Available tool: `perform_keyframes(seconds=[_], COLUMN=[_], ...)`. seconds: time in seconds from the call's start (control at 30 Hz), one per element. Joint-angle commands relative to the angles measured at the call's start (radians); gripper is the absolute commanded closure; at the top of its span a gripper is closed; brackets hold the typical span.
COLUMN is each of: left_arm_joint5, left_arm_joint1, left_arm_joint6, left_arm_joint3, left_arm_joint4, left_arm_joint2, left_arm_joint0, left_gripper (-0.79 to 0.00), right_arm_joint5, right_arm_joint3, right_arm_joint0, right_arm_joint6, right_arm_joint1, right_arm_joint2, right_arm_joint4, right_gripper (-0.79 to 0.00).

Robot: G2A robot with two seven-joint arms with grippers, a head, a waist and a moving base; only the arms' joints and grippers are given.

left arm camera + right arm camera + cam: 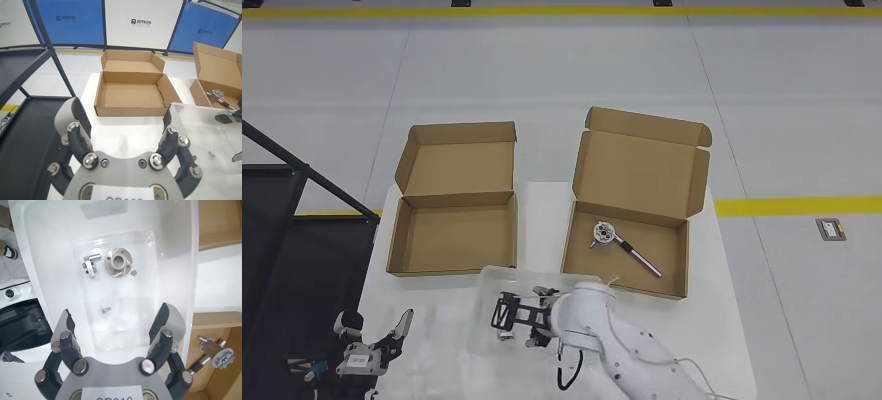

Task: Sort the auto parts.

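A white table [442, 310] holds 2 open brown cardboard boxes side by side at its far half and a clear plastic bin [504, 280] at its near edge. The left cardboard box [452, 235] has a bare floor. The right cardboard box [662, 235] holds a grey metal part with a disc head and a chrome rod [617, 240]. The right gripper [115, 308] hangs over the bin with its fingers spread wide and nothing between them. On the bin's floor lie a round grey metal flange with bolt holes [118, 262], an L-shaped silver bracket [90, 265] just beside it, and a small silver bolt [105, 309] apart from both, under the spread fingers. The left gripper [122, 104] sits at the table's near left corner, released and empty, well apart from the bin.
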Motion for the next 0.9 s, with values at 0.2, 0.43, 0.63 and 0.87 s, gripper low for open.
perform_keyframes(seconds=[0.2,0.43,0.63,0.87], left_arm_joint5=[0.0,0.0,0.0,0.0], left_arm_joint1=[0.0,0.0,0.0,0.0], left_arm_joint6=[0.0,0.0,0.0,0.0], left_arm_joint3=[0.0,0.0,0.0,0.0], left_arm_joint4=[0.0,0.0,0.0,0.0], left_arm_joint2=[0.0,0.0,0.0,0.0], left_arm_joint0=[0.0,0.0,0.0,0.0], left_gripper=[-0.785,-0.785,-0.785,-0.785], right_arm_joint5=[0.208,0.291,0.298,0.334], right_arm_joint3=[0.016,0.094,0.165,0.22], right_arm_joint0=[-0.02,0.0,0.034,0.062], right_arm_joint6=[0.064,0.072,0.11,0.117], right_arm_joint1=[-0.017,-0.04,-0.065,-0.093], right_arm_joint2=[-0.044,-0.069,-0.084,-0.117], right_arm_joint4=[-0.088,-0.095,-0.036,-0.033], right_gripper=[-0.785,-0.634,-0.6,-0.493])
